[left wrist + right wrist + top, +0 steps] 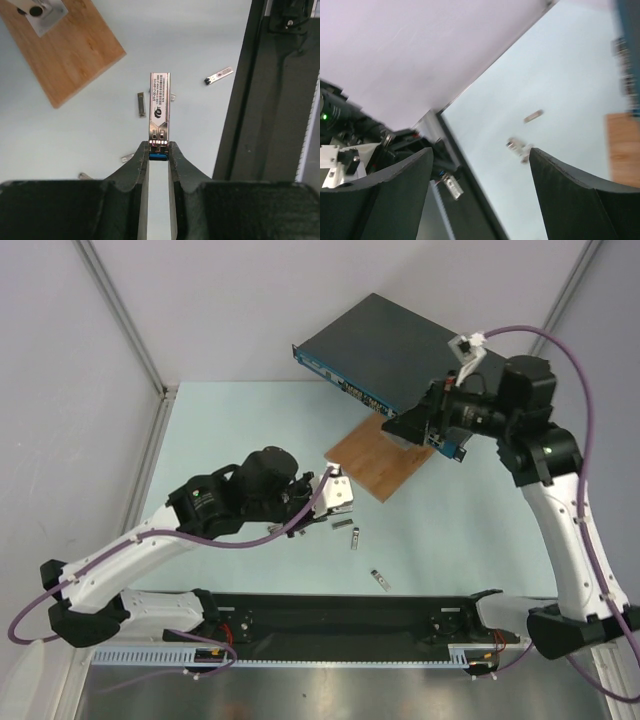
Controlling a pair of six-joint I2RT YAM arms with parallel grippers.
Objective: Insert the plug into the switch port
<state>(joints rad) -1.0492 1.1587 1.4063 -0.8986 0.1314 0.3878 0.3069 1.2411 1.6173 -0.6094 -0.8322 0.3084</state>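
Plug in hand: the left gripper [158, 150] is clenched on the blue tail of the plug [159, 107], a slim silver module with a printed label. The plug juts straight out ahead of the fingertips, held clear above the pale worktop [250, 430]. Beneath and just beyond this gripper lie several loose modules [353, 536] of the same kind, scattered apart from one another on the worktop. The switch [385, 340], a flat dark box with a blue front strip of sockets, sits farther out from the left gripper and off to its right, well apart from the plug. A brown wooden board [375, 470] lies between that gripper and the switch; whether the switch rests on the board cannot be told. The right gripper [480, 152] is released, its two dark fingers spread wide with nothing between them. Seen from above, it hangs just beside the right end of the switch's front strip, over the far edge of the board. Its own wrist view is blurred, with the switch a dark smear to the right of its fingers.
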